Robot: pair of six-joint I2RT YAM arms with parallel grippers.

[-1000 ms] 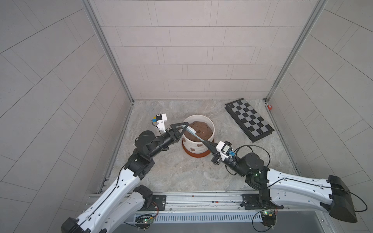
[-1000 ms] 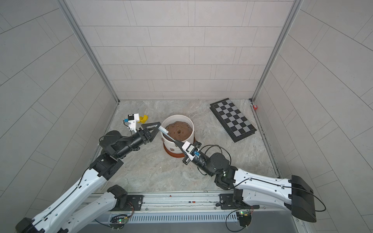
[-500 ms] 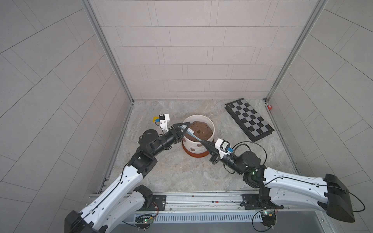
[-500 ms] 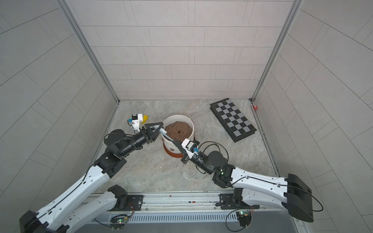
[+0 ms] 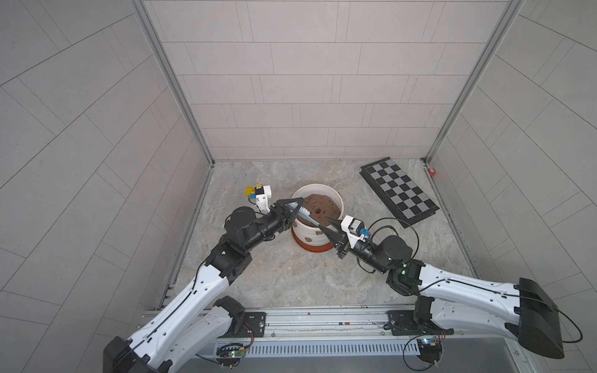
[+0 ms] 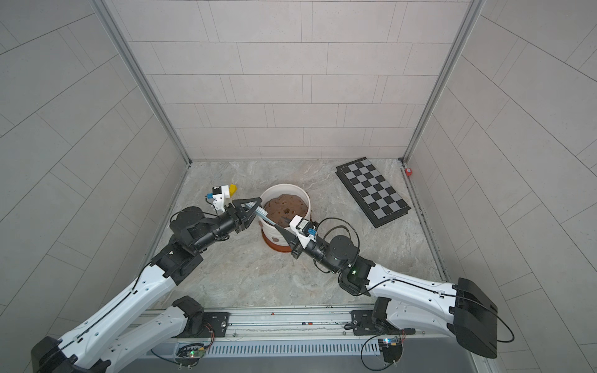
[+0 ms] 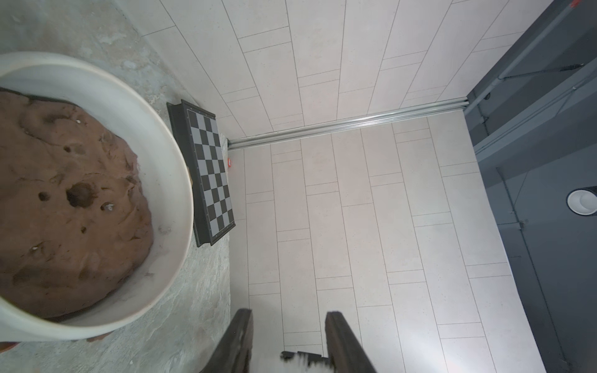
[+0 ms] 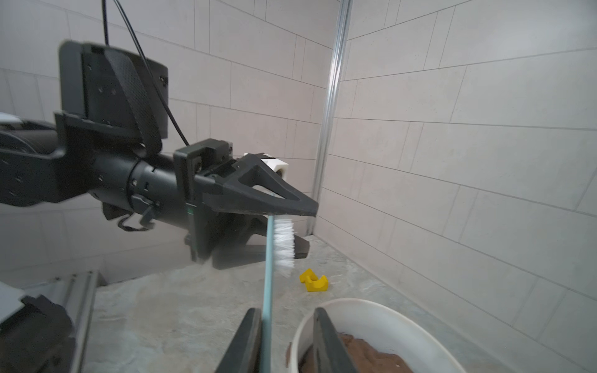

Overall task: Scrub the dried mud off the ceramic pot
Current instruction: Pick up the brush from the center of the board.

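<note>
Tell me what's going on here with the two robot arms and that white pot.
A handover looks under way beside the wide white ceramic pot. The left gripper appears closed on the bristle head of a light-blue-handled toothbrush, while the right gripper stands open with the handle between its jaws. Reddish-brown dried mud patches sit on the pot's side; the bristles touch none of them.
</note>
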